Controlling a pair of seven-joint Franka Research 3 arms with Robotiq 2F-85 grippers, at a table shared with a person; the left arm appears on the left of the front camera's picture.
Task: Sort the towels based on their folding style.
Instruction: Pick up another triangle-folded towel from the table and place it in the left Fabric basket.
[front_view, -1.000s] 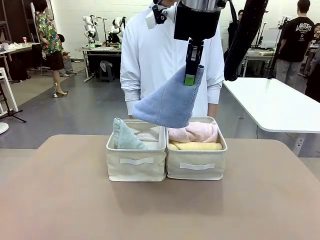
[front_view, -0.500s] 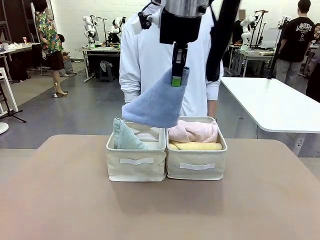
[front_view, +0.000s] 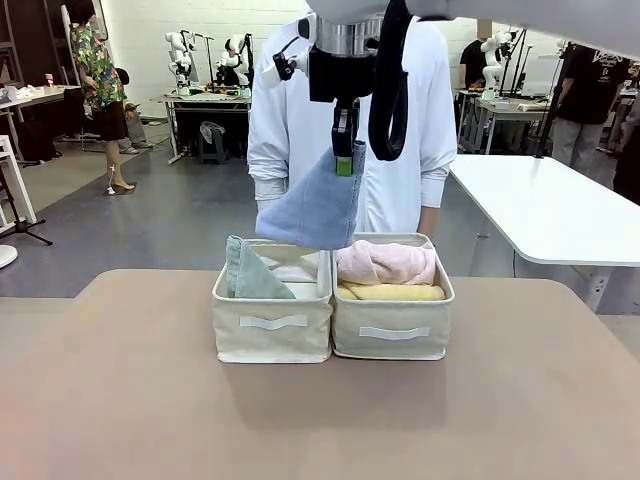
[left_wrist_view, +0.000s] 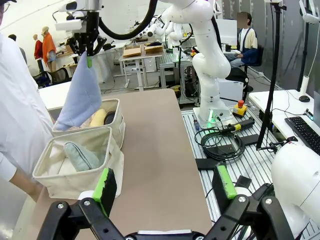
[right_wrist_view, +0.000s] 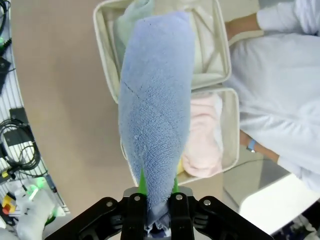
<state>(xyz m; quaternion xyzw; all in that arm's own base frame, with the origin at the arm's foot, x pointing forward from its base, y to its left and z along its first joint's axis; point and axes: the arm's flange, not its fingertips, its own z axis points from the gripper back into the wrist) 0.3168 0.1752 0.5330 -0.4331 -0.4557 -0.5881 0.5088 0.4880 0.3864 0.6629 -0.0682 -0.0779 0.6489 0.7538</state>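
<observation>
Tabletop (front_view: 120, 400), wide and tan, filled the lower half of the front view. At its far edge stood a person (front_view: 290, 120) in a white long-sleeved top, arms hanging down behind the bins.

The white right arm (front_view: 560, 20) came in from the upper right, ran across the top of the picture past the middle, and turned its wrist straight down in front of the person's chest.

Two beige fabric bins sat side by side and touching near the table's far edge. These were the left bin (front_view: 272, 335) and the right bin (front_view: 392, 340).

The light-blue towel (front_view: 315, 210), folded into a cone, hung from the arm with its narrow tip up. Its wide end hung low over the back of the left bin, near where the two bins met. Whether it touched a rim could not be told.

A pale pink towel (front_view: 385, 263) lay rolled in the right bin, on top of a yellow towel (front_view: 395, 292). A sage-green towel (front_view: 250, 275) leaned cone-shaped in the left bin.

The right gripper (front_view: 345, 160) pointed downward, its fingers clenched on the blue cone's tip, as the right wrist view confirmed (right_wrist_view: 159, 200). The left gripper (left_wrist_view: 165, 182) hovered well back from the bins, level with the table, its green-padded jaws spread wide and holding nothing.
</observation>
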